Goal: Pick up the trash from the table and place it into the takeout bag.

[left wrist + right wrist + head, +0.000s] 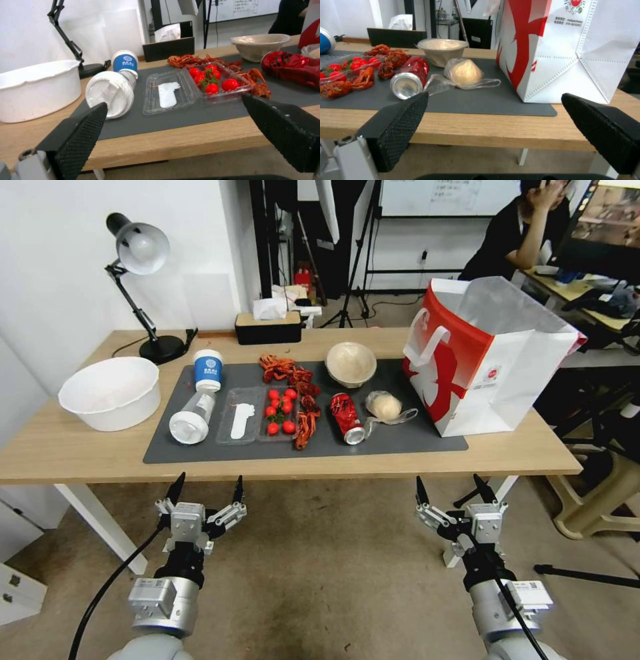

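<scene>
Both grippers, left gripper (206, 489) and right gripper (453, 487), spread apart below table (80, 447) edge | takeout bag (497, 373) upright at mat's right end; clear tray (279, 413) holds tomatoes; beige bowl (351, 363), crushed red can (347, 417), knotted clear bag (385, 407) on mat

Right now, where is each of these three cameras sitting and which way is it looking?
Head view: high on the robot, looking down over the table; left gripper and right gripper hang open before its near edge.
Left wrist view: low, between that arm's open fingers, facing the fallen bottle and tomato tray.
Right wrist view: low, between its open fingers, facing the takeout bag and knotted bag.
Shared: the red can and beige bowl appear in all three.
</scene>
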### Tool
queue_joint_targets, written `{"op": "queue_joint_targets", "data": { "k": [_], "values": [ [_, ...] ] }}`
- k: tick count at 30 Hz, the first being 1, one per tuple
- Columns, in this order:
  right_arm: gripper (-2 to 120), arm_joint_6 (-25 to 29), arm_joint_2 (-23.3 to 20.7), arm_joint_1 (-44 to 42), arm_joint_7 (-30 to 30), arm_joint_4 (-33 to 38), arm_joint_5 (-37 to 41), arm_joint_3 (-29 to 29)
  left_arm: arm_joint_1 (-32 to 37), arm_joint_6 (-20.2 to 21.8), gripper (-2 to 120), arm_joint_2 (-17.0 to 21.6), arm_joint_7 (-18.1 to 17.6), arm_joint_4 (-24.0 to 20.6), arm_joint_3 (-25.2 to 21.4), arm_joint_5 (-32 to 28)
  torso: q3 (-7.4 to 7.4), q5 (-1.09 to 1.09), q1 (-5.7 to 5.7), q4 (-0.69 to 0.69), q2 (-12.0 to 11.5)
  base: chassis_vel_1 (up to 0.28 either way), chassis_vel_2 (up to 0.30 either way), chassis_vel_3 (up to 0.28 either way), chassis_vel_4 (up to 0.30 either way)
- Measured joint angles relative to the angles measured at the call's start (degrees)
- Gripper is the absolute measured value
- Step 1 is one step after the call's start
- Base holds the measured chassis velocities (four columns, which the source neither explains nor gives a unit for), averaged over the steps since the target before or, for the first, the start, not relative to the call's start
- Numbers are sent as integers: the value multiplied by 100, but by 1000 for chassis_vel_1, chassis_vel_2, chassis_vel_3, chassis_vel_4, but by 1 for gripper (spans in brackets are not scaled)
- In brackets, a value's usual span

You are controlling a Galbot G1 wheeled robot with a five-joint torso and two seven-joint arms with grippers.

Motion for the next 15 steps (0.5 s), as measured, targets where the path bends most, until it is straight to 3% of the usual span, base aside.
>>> {"op": "queue_joint_targets", "data": {
  "k": [15],
  "values": [
    [100, 0, 0, 0, 0, 0, 0, 0, 0, 0, 100, 0, 0, 0, 0, 0, 0, 0, 0, 0, 0, 0, 0, 0, 0]
  ]
}}
